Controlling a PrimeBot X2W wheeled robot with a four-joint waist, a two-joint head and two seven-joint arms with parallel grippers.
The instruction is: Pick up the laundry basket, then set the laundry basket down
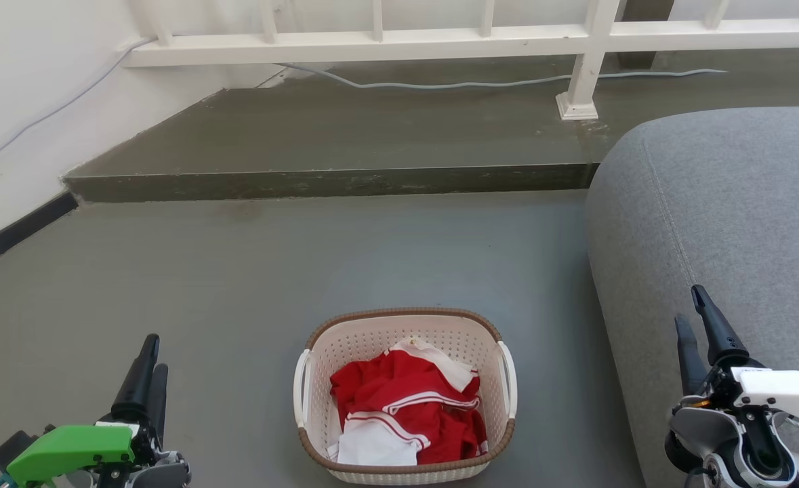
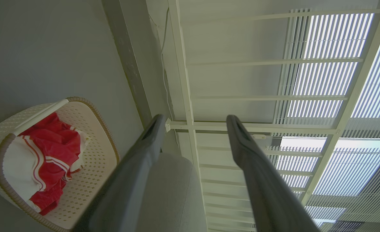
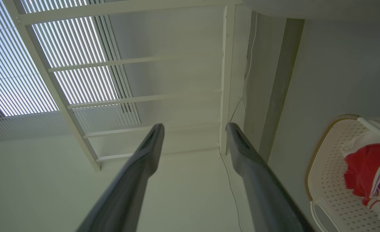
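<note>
Two grippers are held with jaws apart and empty: left gripper (image 1: 154,352) and right gripper (image 1: 689,305), each well apart from the laundry basket (image 1: 372,339), which is set on the floor (image 1: 236,285) near the sofa (image 1: 711,203). If one handle (image 1: 299,386) is lifted first, the basket is likely tipped and the clothes (image 1: 406,400) spilled.

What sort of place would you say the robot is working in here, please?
Probably a home living area: a grey sofa beside the laundry basket of red and white clothes, with a white railing behind.
</note>
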